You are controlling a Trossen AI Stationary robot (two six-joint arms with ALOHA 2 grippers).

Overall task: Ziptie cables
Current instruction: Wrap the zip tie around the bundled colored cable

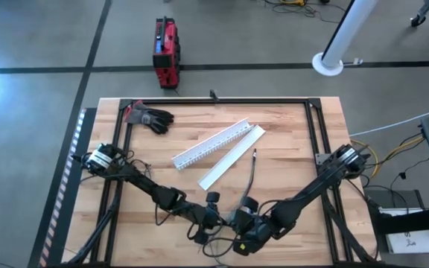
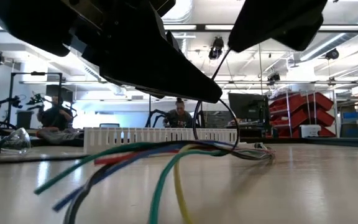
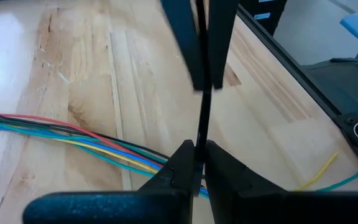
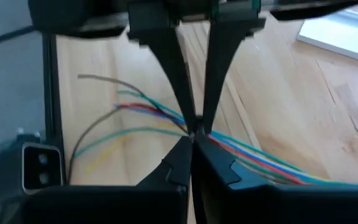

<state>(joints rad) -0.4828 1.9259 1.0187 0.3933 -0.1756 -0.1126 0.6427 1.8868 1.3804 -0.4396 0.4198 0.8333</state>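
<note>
Both grippers meet at the lower middle of the high view, left gripper (image 1: 213, 217) and right gripper (image 1: 238, 223) nearly nose to nose over the cables (image 1: 222, 242) near the table's front edge. In the left wrist view the left jaws are pressed together on a thin black strap, the zip tie (image 3: 201, 118), which runs up into the other arm's fingers. In the right wrist view the right gripper (image 4: 191, 146) is likewise pinched shut where the strap crosses the bunch, probably on the tie itself, though the strap is hard to pick out there. Judged progress: the tie looks wrapped at the bundle and held at both ends, but not yet cinched; tightening remains. The low view alone shows the wires fanned loose across the table toward the camera, green, blue, red and yellow (image 2: 166, 168), so the bundle is not drawn in along its length. The high view alone shows the white channel (image 1: 211, 145), its lid (image 1: 233, 156) and a glove (image 1: 151, 117) untouched in the upper half of the table.
</note>
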